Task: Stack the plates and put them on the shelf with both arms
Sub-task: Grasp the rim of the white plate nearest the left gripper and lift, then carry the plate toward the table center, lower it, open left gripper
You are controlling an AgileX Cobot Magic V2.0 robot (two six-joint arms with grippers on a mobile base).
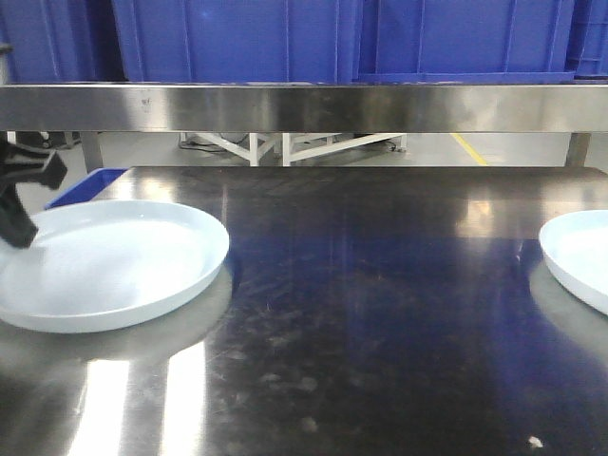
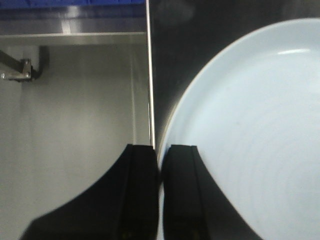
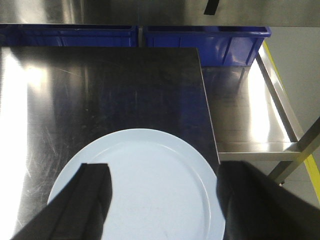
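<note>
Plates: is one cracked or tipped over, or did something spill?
No. The left plate and the right plate both look whole, clean and right way up on the steel table, and nothing is spilled. The left gripper holds the left plate by its rim, and the right plate just sits close to a side edge of the table.

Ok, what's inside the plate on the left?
The left plate shows a bare white bowl with nothing lying in it. Only the left end effector overlaps its rim, with one finger over the inside. The patch beneath that finger is covered.
</note>
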